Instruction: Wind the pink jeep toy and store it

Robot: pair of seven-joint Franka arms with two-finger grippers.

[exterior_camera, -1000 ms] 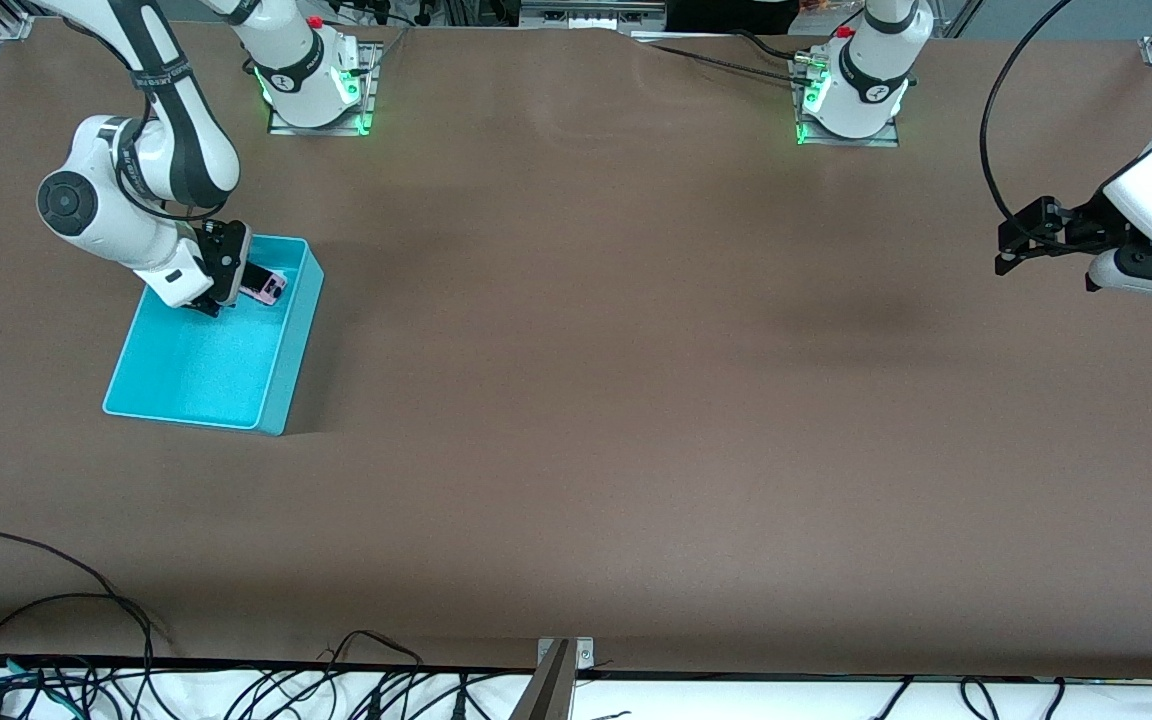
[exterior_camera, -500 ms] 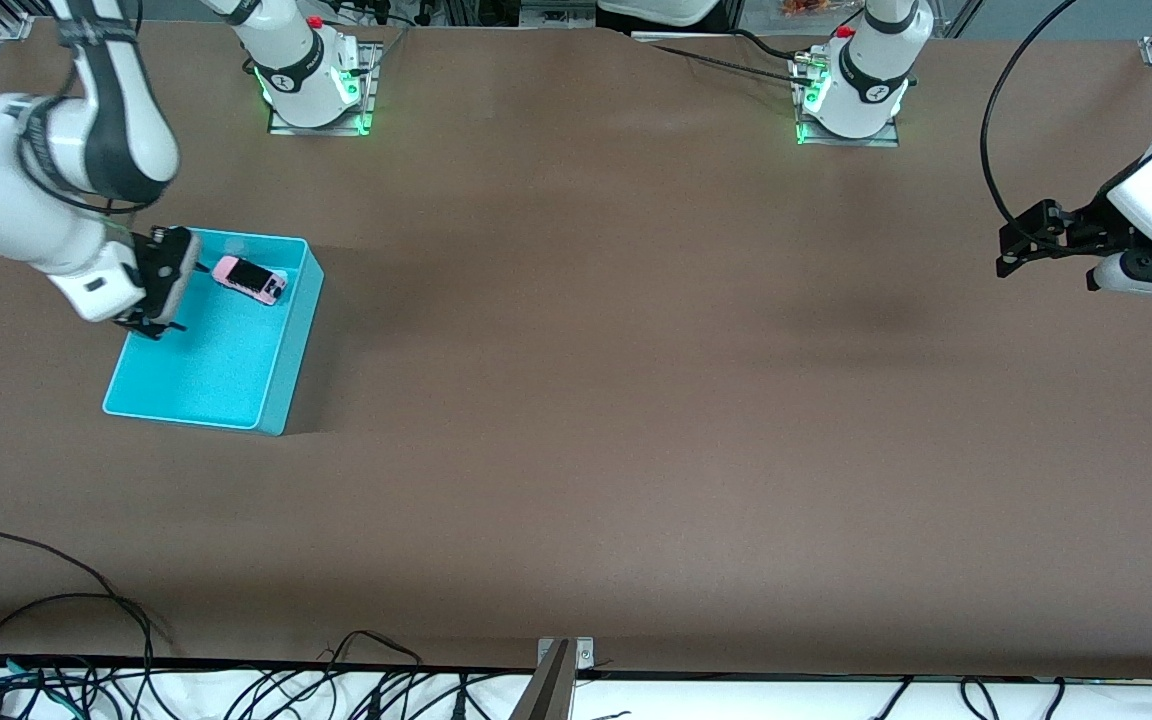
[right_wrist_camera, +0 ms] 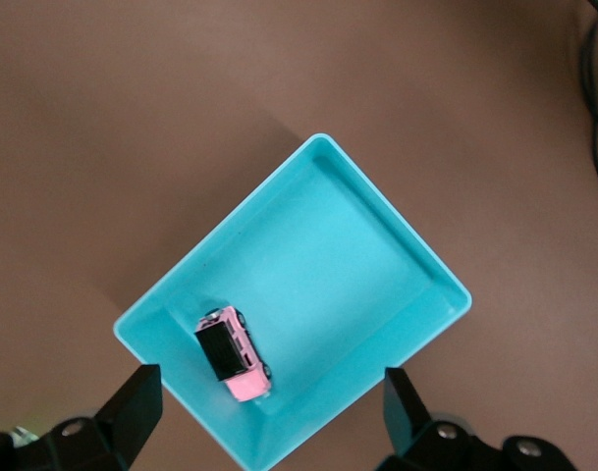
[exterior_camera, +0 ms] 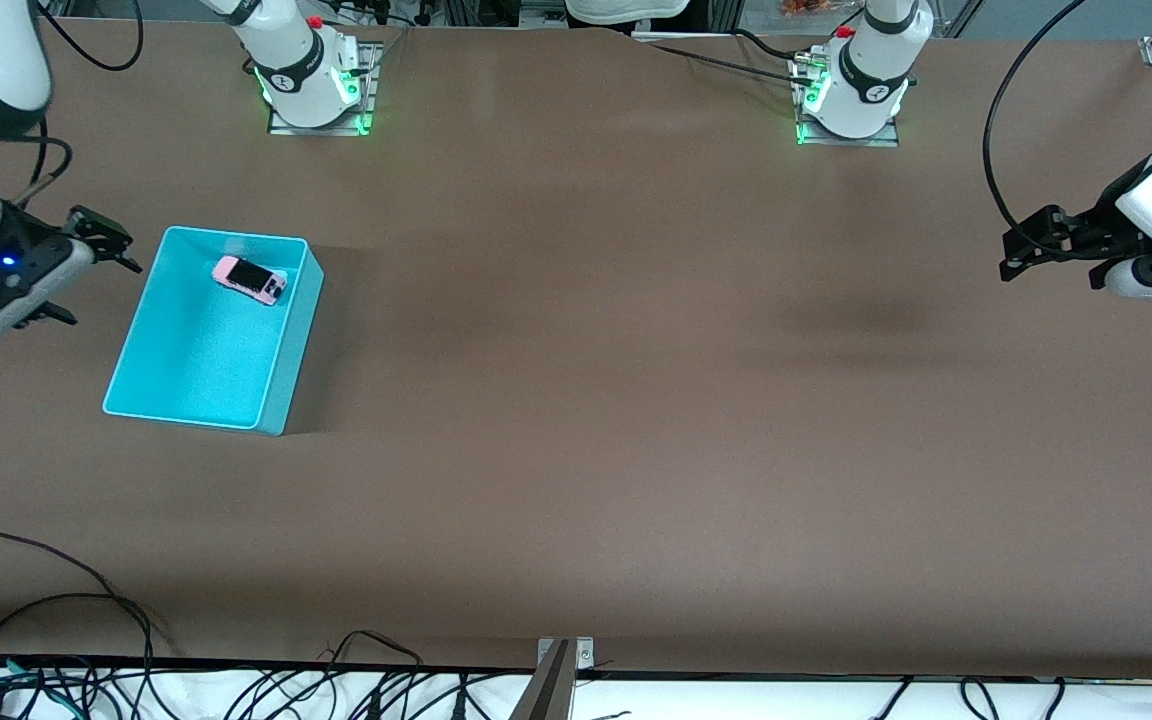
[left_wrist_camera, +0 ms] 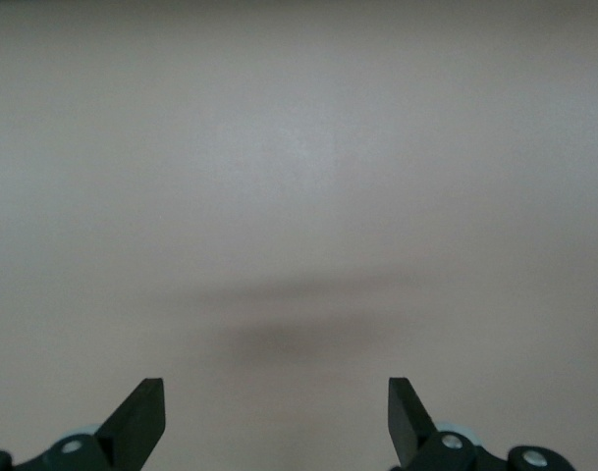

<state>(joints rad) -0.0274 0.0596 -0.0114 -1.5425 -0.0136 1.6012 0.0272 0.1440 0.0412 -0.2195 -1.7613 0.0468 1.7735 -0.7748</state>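
Observation:
The pink jeep toy (exterior_camera: pixel 250 278) with its black roof lies in the turquoise bin (exterior_camera: pixel 288 345), in the corner nearest the right arm's base. In the right wrist view the jeep (right_wrist_camera: pixel 235 355) shows inside the bin (right_wrist_camera: pixel 348 255) below the camera. My right gripper (exterior_camera: pixel 104 292) is open and empty, raised beside the bin toward the right arm's end of the table; in its own view the right gripper (right_wrist_camera: pixel 269 388) holds nothing. My left gripper (exterior_camera: pixel 1008 258) waits open and empty in the air at the left arm's end of the table, over bare brown table (left_wrist_camera: pixel 274 402).
Both arm bases (exterior_camera: pixel 314 90) (exterior_camera: pixel 851 100) stand at the table's farthest edge from the front camera. Loose black cables (exterior_camera: pixel 56 620) lie along the edge nearest the front camera. A metal bracket (exterior_camera: pixel 561 660) sits at that edge.
My right gripper let go of the jeep in the bin, opened, rose and pulled away toward the right arm's end of the table. The jeep stays put. The left arm barely moved.

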